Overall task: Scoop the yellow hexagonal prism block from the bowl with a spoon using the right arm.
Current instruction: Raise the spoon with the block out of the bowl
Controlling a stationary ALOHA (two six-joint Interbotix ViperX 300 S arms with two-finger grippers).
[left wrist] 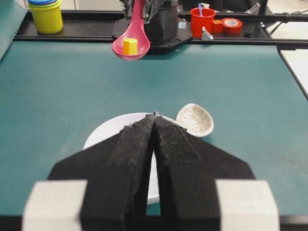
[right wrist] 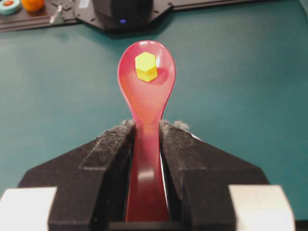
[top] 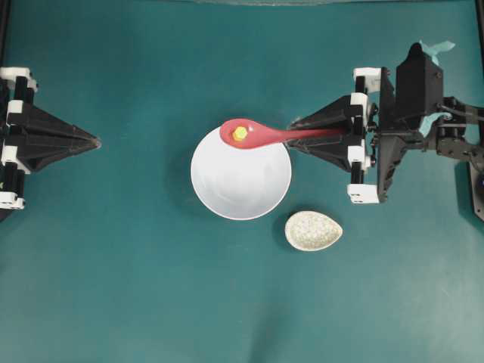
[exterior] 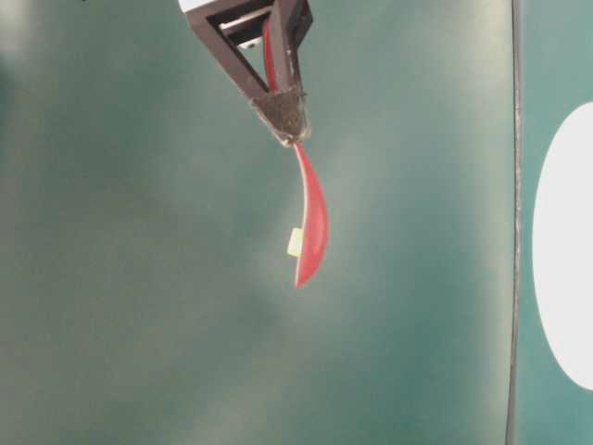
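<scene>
Teal matte tabletop (top: 113, 287). Left end effector (top: 92, 141): black, fingers pressed together, idle. Large round plain white bowl (top: 240, 181): smooth, now without block. Glossy pink-red soup spoon (top: 261, 134): stiff, likely slippery; take by handle. Tiny yellow hexagonal prism block (top: 240, 133): light, rests loose in scoop, above bowl's rim. Speckled egg-shaped spoon rest (top: 313, 231). Right end effector (top: 293, 134): felt-padded, pinching spoon handle.

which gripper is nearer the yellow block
Right. The right gripper holds the spoon with the block in its scoop, just off its tips. The left gripper, shut, sits far across the bowl.
</scene>
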